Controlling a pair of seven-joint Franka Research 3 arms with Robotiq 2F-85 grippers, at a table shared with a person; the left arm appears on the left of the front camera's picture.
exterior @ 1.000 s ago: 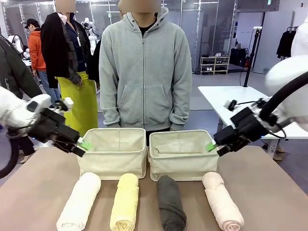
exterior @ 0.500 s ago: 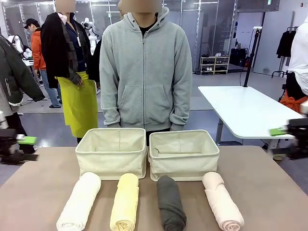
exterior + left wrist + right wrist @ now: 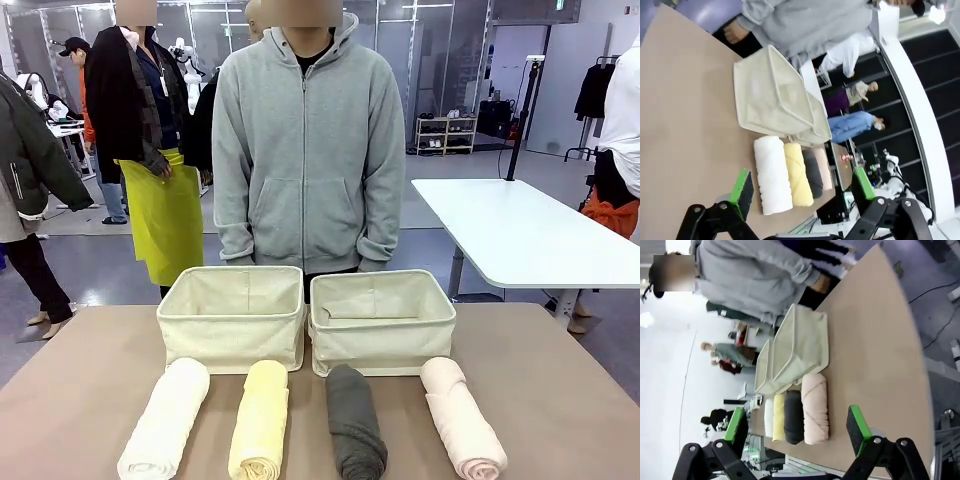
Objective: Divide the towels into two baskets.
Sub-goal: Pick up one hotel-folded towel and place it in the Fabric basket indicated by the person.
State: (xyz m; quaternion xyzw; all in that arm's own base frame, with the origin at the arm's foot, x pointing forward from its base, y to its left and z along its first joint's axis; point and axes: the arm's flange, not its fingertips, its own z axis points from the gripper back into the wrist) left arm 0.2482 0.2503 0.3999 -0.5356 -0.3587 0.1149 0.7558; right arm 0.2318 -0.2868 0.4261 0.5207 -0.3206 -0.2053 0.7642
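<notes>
A: Four towels (image 3: 258, 420) in a row on the worktop (image 3: 80, 380), before two empty baskets (image 3: 232, 320), laid out for an even split?
B: Likely. Left fingers (image 3: 743, 191) and right fingers (image 3: 858, 428) gape, holding nothing; the rolls lie ahead, between each pair

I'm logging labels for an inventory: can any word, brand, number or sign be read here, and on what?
No text can be read.
White rolled cloth towel, pale yellow rolled towel, dark grey rolled towel, pale pink rolled towel: plain.
Left cream canvas basket, right cream canvas basket: no print.
Person's grey zipped hoodie: no logo.
Far shelf items: too small to read.
</notes>
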